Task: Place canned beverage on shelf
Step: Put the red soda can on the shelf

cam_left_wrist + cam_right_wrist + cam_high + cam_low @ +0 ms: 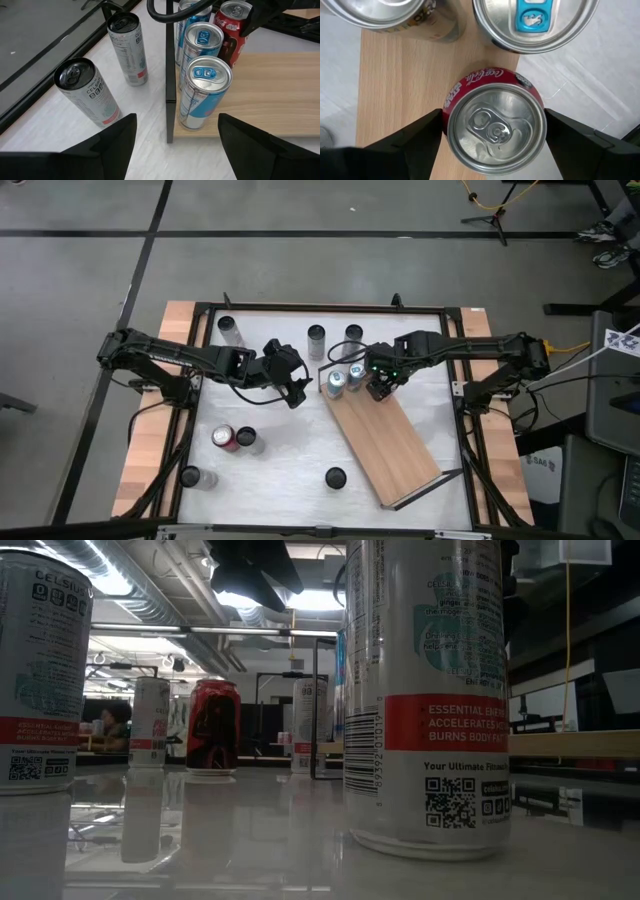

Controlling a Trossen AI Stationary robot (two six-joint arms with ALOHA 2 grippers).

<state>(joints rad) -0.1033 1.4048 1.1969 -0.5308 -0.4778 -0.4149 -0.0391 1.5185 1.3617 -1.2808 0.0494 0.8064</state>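
Both arms reaching in from opposite sides, elbows bent, wrists drawn toward the middle of the surface (290,445). Left gripper (297,392) hanging just off the centre, angled inward, fingers (112,142) spread wide with nothing between them (plenty of daylight there). Right gripper (378,387) pointing straight down, wrist lights glowing green, dark fingers (412,142) parted on either flank of a red can (492,127) standing upright beneath it; contact with its sides not clear from here. Right forearm stretched long and nearly level from its base at the edge; left forearm likewise.
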